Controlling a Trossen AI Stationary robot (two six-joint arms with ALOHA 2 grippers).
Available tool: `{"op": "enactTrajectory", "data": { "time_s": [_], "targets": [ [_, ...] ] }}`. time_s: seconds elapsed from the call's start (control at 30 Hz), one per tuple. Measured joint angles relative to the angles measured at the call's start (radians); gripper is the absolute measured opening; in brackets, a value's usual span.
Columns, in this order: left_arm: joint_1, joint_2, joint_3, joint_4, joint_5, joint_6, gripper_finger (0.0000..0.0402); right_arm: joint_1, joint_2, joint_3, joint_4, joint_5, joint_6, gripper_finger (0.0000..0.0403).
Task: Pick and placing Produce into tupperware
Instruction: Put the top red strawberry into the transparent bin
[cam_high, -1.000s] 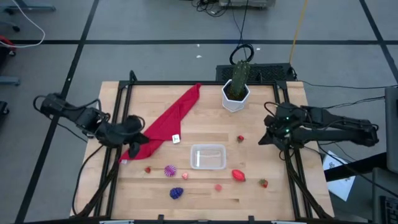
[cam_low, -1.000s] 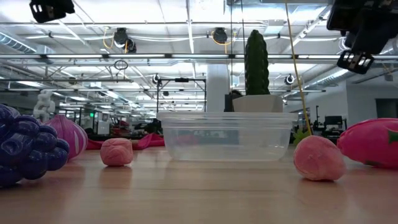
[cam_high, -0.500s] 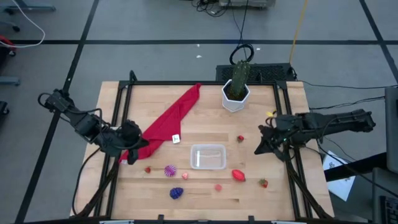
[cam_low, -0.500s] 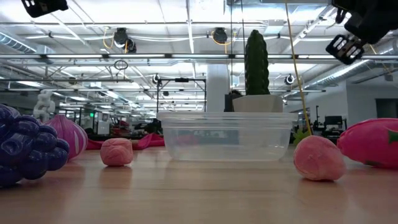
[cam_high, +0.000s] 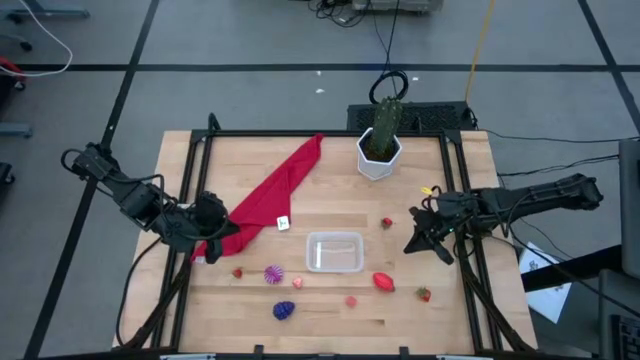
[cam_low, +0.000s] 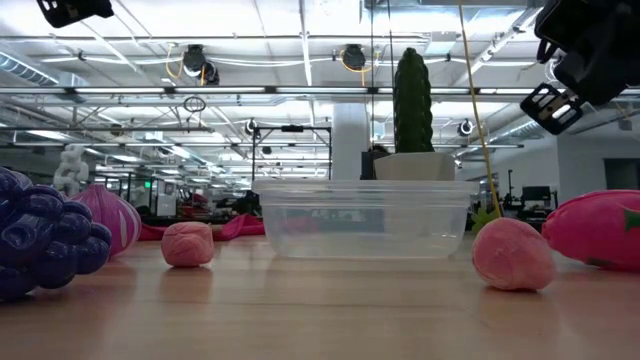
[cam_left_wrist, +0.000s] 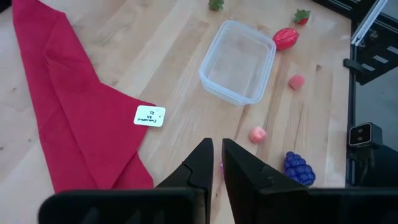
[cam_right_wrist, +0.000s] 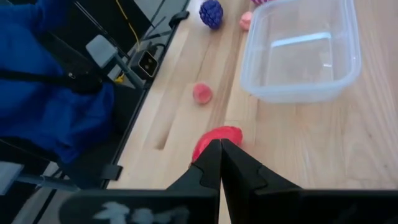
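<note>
The clear tupperware (cam_high: 334, 252) stands with nothing in it on the table's near middle, also seen in the low view (cam_low: 363, 218). Toy produce lies around it. A red piece (cam_high: 383, 282) and a small strawberry (cam_high: 424, 294) lie to its near right. Pink balls (cam_high: 351, 300) and purple grapes (cam_high: 284, 310) lie on its near side. My right gripper (cam_high: 418, 240), shut, hovers right of the container, and the red piece (cam_right_wrist: 217, 138) shows past its fingertips. My left gripper (cam_high: 218, 235), shut, hangs over the red cloth's near end, high above the table (cam_low: 70, 10).
A long red cloth (cam_high: 275, 195) with a white tag lies slantwise on the table's left half. A white hexagonal pot with a cactus (cam_high: 380, 148) stands at the far edge. A black frame (cam_high: 190, 170) rims the table. A small red piece (cam_high: 387, 223) lies on the container's far side.
My right gripper has moved toward the table's near-left, closer to the container, and has lately come lower. My left gripper stayed almost in place. Both stayed shut. Nothing on the table has moved.
</note>
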Motion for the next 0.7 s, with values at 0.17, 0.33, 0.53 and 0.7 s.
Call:
{"op": "enactTrajectory", "data": {
  "time_s": [0.17,0.33,0.53,0.7],
  "targets": [
    [0.000,0.000,0.000,0.000,0.000,0.012,0.0037,0.000,0.000,0.000,0.010,0.043,-0.050,0.0000],
    [0.000,0.000,0.000,-0.002,0.000,0.016,0.0037,-0.001,0.000,0.000,0.016,0.124,-0.119,0.0000],
    [0.000,0.000,0.000,-0.013,0.000,0.018,0.0037,-0.001,0.000,0.000,0.095,0.149,-0.127,0.0000],
    [0.000,0.000,0.000,-0.013,0.000,0.018,0.0037,-0.001,0.000,0.000,0.127,0.149,-0.126,0.0000]
  ]
}}
